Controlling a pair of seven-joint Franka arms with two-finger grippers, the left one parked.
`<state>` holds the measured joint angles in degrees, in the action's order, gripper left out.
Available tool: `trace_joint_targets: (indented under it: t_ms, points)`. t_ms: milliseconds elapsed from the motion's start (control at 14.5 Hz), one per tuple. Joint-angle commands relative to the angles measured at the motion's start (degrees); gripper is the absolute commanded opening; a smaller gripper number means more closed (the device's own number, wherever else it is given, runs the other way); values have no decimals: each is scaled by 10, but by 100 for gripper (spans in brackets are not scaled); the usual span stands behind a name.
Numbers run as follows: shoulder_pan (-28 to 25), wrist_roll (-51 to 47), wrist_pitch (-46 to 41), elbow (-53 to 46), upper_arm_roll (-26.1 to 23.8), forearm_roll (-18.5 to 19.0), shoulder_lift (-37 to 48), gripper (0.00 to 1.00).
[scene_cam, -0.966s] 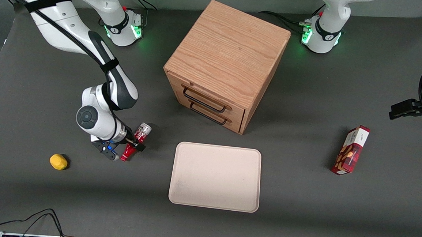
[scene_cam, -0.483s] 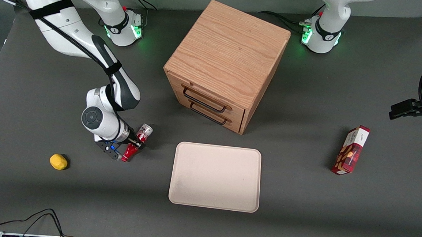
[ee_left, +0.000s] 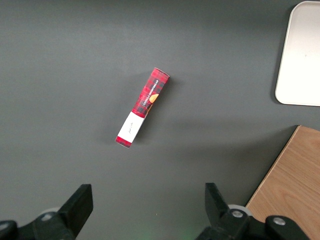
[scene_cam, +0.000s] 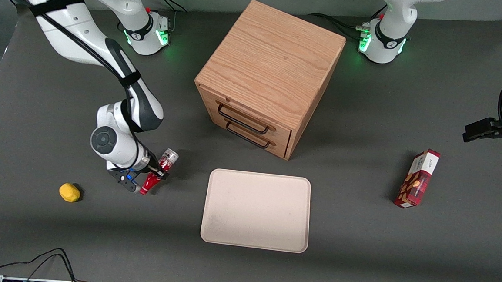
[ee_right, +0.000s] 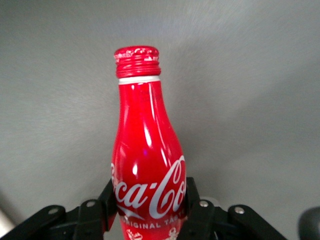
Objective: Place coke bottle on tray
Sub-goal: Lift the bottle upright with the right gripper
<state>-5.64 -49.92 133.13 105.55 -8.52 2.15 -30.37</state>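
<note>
The coke bottle is red with white script, a silver base end and a red neck. My right gripper is shut on its body, holding it nearly level with the neck pointing toward the front camera. In the right wrist view the bottle fills the middle, with a black finger pressed on each side of the label. The cream-beige tray lies flat on the table, a short way from the bottle toward the parked arm's end. Nothing is on it. Its corner also shows in the left wrist view.
A wooden two-drawer cabinet stands farther from the front camera than the tray. A small yellow object lies beside the gripper, away from the tray. A red snack box lies toward the parked arm's end, also seen in the left wrist view.
The arm swung a little toward the tray, then came back. The bottle now sits slightly nearer the front camera than a second ago, newly gripped.
</note>
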Motion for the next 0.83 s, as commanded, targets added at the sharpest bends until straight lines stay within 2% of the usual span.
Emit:
trace_joint_targets:
  t_ms: [0,207,345,552,759]
  points:
    - [2,11,-157,-66,-2,11,67,0]
    - [11,60,-246,-103,-1,3,151,0]
    - [17,87,-318,-156,-1,3,173,0]
    - [17,112,-414,-264,-2,3,161,0]
    - [10,121,-438,-355,-2,3,102,0]
